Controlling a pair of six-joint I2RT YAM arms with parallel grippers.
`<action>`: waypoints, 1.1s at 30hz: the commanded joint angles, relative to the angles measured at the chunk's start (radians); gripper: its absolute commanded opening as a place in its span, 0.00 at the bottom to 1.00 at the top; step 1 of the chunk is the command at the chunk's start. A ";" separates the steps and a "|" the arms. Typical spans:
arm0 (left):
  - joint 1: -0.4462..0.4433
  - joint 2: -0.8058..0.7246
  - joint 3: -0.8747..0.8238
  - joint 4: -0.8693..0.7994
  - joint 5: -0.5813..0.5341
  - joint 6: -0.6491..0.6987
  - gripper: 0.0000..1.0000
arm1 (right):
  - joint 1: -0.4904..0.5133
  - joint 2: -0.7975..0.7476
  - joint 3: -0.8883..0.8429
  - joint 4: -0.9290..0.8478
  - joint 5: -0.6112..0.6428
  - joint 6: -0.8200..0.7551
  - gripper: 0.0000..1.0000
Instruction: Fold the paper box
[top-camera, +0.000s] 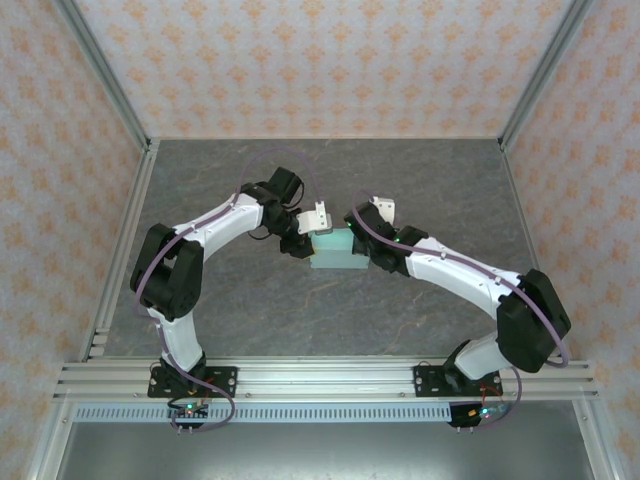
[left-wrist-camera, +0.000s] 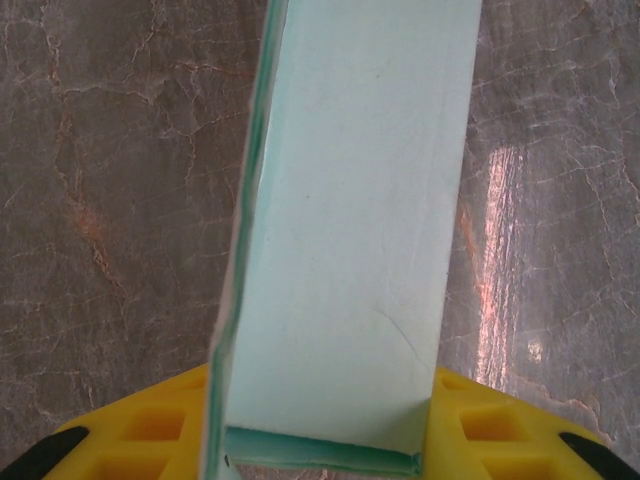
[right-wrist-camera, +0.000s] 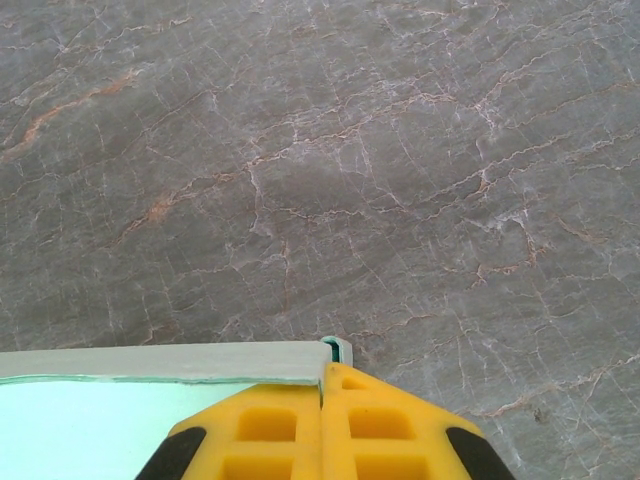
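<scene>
The pale mint paper box (top-camera: 332, 248) is held a little above the middle of the grey table between both grippers. My left gripper (top-camera: 302, 244) grips it from the left. In the left wrist view the box (left-wrist-camera: 350, 220) runs away from the camera as a long open channel, with the yellow fingers (left-wrist-camera: 150, 430) pressed against its two outer walls. My right gripper (top-camera: 373, 252) holds the right end. Its yellow fingertips (right-wrist-camera: 290, 425) meet on a thin folded mint edge (right-wrist-camera: 338, 349), beside the box's side wall (right-wrist-camera: 160, 362).
The marbled grey table (top-camera: 240, 310) is fenced by aluminium rails (top-camera: 120, 260) on the left, right and near sides, with patterned walls (top-camera: 320, 60) behind. Both arm bases (top-camera: 190, 380) sit on the near rail.
</scene>
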 joint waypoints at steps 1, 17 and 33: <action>-0.013 0.009 0.027 0.000 -0.058 -0.024 0.27 | 0.008 -0.004 -0.013 0.025 -0.009 0.023 0.00; -0.012 0.009 0.032 -0.003 -0.083 -0.033 0.28 | 0.008 -0.063 -0.101 0.085 0.024 -0.075 0.00; -0.011 0.011 0.035 -0.001 -0.094 -0.041 0.28 | 0.008 -0.048 -0.154 0.153 0.003 -0.068 0.00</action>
